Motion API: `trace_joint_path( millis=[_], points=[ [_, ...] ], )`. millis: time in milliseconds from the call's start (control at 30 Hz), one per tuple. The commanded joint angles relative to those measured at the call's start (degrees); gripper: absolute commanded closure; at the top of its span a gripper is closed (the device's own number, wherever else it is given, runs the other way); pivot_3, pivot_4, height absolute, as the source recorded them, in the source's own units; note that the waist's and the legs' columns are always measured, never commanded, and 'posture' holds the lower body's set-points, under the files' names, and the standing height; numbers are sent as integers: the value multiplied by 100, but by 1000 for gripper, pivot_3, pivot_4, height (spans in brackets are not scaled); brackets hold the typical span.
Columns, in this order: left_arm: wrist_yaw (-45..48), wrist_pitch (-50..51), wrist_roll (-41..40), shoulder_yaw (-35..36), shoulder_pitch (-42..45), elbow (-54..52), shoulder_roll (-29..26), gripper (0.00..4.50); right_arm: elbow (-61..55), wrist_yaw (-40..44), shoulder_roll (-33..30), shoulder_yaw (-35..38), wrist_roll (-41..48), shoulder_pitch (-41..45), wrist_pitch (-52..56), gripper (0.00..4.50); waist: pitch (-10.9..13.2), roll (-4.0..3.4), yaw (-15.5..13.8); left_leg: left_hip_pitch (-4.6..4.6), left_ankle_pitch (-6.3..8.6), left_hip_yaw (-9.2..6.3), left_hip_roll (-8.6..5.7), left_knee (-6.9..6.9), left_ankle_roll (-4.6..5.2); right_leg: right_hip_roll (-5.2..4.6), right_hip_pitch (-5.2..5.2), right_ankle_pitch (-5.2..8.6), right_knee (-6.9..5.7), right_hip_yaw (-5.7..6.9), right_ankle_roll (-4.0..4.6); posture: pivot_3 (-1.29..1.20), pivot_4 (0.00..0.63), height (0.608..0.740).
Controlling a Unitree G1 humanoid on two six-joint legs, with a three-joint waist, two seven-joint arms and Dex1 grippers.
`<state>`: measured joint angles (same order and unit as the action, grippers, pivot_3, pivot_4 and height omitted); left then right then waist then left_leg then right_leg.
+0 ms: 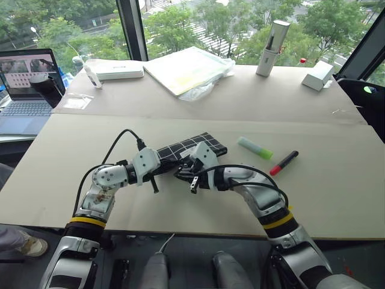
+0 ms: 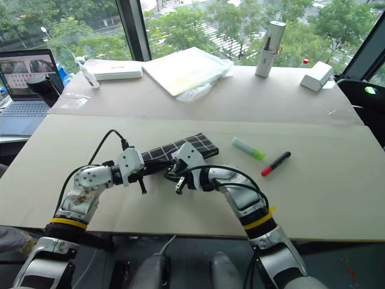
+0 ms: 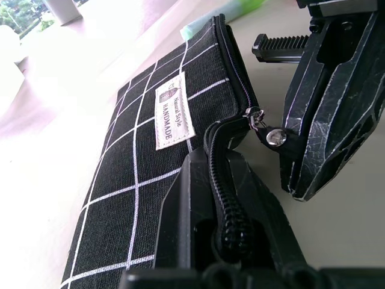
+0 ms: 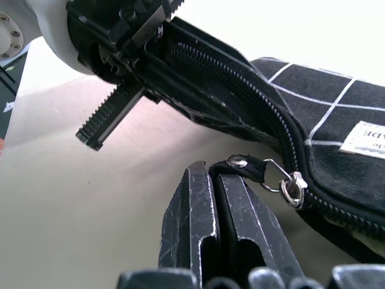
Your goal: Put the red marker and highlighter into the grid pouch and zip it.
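Both wrist views reveal right tool (image 4: 210, 198) pinching zipper strap (image 4: 246, 165).

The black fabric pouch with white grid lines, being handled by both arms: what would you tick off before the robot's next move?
1. Left end effector clamped on the zipper end of the black grid-lined fabric pouch: ok.
2. Right end effector pinching the black zipper pull strap: ok, fingers look shut on it.
3. Pouch opened wide enough to load: ok, unzipped from the far end nearly to the held end.
4. Stubby mint-green highlighter inside: not ok, lying on the pale tabletop.
5. Slim black marker with red cap inside: not ok, on the table beside the highlighter.
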<state>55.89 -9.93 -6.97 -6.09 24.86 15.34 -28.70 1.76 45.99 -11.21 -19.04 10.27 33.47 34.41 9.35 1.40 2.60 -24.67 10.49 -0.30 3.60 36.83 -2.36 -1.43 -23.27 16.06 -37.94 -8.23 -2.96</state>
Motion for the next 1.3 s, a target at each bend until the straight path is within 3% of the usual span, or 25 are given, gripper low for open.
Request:
trace_joint_path(
  millis=[33,167,367,533,700,1033,1300],
  points=[
    [-28,-49,-89,44,45,-213,22,4500,-40,-15,-53,251,118,126,-103,3222,0,0,-2,0,0,0,0,0,0,0,0,0,0,0,0,0,150,738],
    [-4,-51,-118,41,-6,-268,25,4500,-667,360,-587,765,655,-121,388,1884,0,1,-28,-2,0,0,-3,1,0,-3,0,0,1,0,0,0,150,738],
    [29,-27,-167,38,-120,-414,29,4500,-2437,1153,-1970,1538,1729,-1366,867,1884,1,2,-51,-9,2,-4,-1,-4,2,-4,5,1,24,3,-1,0,150,738],
    [25,-58,-150,23,-148,-420,60,4500,-2867,449,-2391,2424,1733,-2002,929,1884,3,5,23,-2,2,-4,0,-5,3,0,6,7,18,0,-12,0,150,738],
    [-7,-142,-83,-35,-77,-267,178,4500,-2300,-2009,-1950,3461,850,-1702,1664,1884,3,6,-13,-2,1,-4,-3,-1,0,-3,8,8,19,0,-15,0,150,738],
    [-128,24,-256,252,169,-278,131,4500,-3271,-3735,-1077,3877,624,-1718,2822,1884,3,6,-9,-6,1,-5,-9,-10,0,-8,4,2,21,-4,-3,0,150,738],
    [-140,100,-283,184,-48,-599,154,4500,-2954,-4409,-737,4021,326,-1627,2788,1884,3,6,-5,-6,1,-5,-10,-10,0,-9,5,2,22,-4,-3,0,150,738]
  ],
)
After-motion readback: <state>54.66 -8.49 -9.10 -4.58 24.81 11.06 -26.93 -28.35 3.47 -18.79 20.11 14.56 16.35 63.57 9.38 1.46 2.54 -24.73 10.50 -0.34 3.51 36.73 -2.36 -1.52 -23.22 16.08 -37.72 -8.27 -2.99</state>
